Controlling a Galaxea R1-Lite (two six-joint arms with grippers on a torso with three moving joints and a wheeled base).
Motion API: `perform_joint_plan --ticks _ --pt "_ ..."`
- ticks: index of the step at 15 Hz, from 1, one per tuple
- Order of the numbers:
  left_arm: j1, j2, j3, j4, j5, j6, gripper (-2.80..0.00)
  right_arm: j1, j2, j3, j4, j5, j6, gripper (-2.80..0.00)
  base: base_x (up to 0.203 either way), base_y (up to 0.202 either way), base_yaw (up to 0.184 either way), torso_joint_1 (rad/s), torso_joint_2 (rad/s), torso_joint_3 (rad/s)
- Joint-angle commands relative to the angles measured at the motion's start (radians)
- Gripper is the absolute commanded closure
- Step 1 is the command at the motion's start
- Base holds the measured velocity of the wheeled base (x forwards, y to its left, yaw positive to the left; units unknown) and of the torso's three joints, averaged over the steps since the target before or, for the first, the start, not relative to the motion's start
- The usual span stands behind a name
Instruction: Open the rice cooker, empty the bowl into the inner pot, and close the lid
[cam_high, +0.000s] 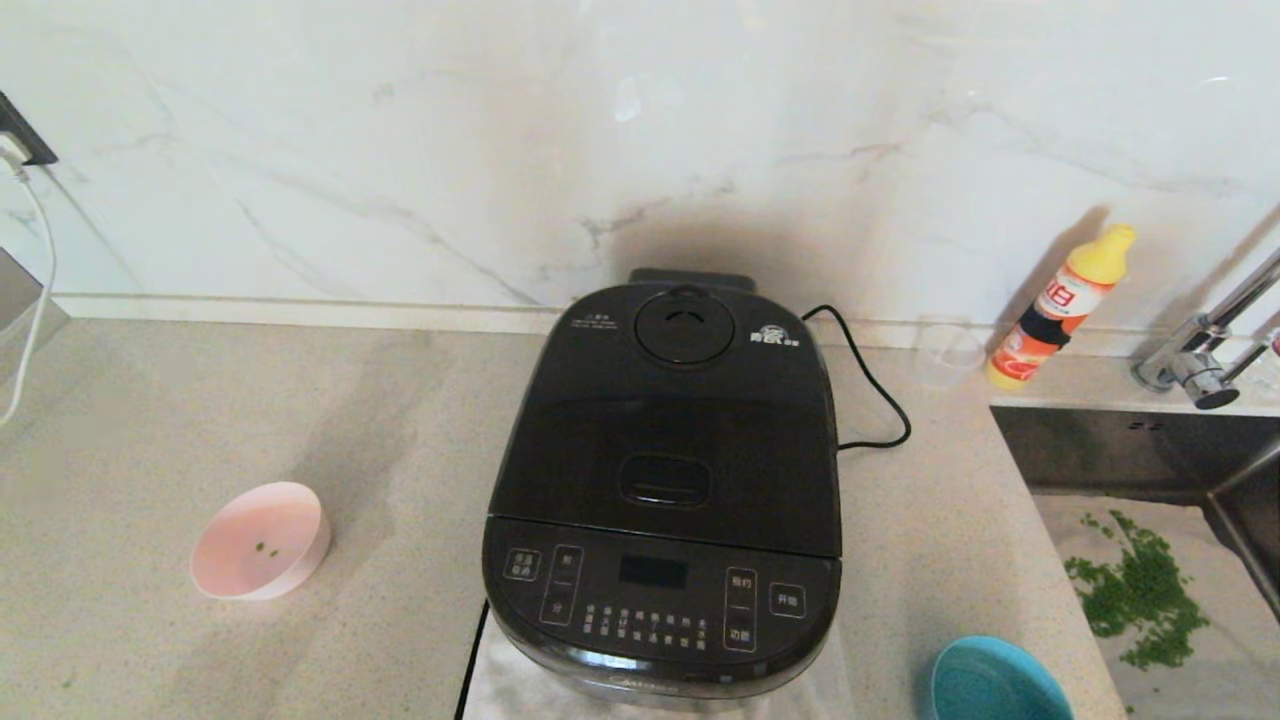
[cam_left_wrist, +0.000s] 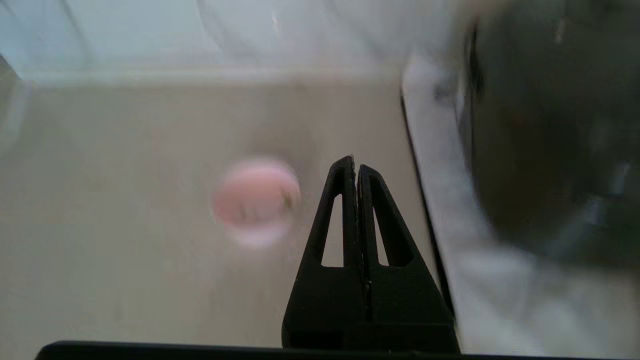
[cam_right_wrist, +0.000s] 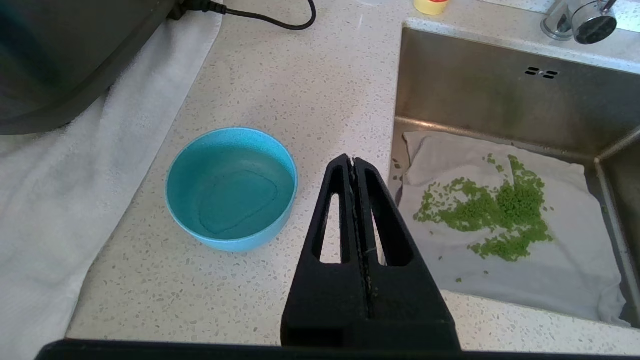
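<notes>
1. The rice cooker sits in the middle of the desk on a white cloth, control panel facing the robot and hinge toward the marble wall. Its long axis runs front to back.
2. The lid is shut, so the inner pot is hidden. Judging by the empty bowls and the closed lid, the task looks finished or close to it.
3. The pink bowl stands well left of the cooker, holding only a few green specks. The blue bowl stands just right of the cooker's front corner, with nothing in it.
4. The left gripper has its fingers pressed together on nothing; it points past the cooker's left side toward the pink bowl, so it is the nearer arm for that bowl.
5. The right gripper, fingers likewise closed and empty, hangs right of the cooker between the blue bowl and the sink.
</notes>
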Motion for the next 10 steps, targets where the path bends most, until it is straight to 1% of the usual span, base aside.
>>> perform_joint_plan --ticks 1,2,3,4,10 --pt "0.004 -0.104 0.167 0.012 -0.008 0.020 0.00 0.000 0.000 0.000 0.000 0.001 -0.001 0.00 0.000 0.000 0.000 0.000 0.00 0.000" --pt "0.003 -0.106 0.188 0.038 0.008 0.019 0.00 0.000 0.000 0.000 0.000 0.001 -0.001 0.00 0.000 0.000 0.000 0.000 0.00 0.000" --pt "0.003 -0.107 0.183 0.102 0.028 0.015 0.00 0.000 0.001 0.000 0.000 0.001 0.000 0.00 0.000 0.000 0.000 0.000 0.00 0.000" --pt "0.003 -0.108 0.177 0.118 0.032 0.017 0.00 0.000 0.000 0.000 0.000 0.001 -0.001 0.00 0.000 0.000 0.000 0.000 0.00 0.000" --pt "0.003 -0.108 0.186 0.092 0.036 0.003 0.00 0.000 0.001 0.000 0.000 0.007 -0.018 0.00 0.000 0.000 0.000 0.000 0.00 0.000"
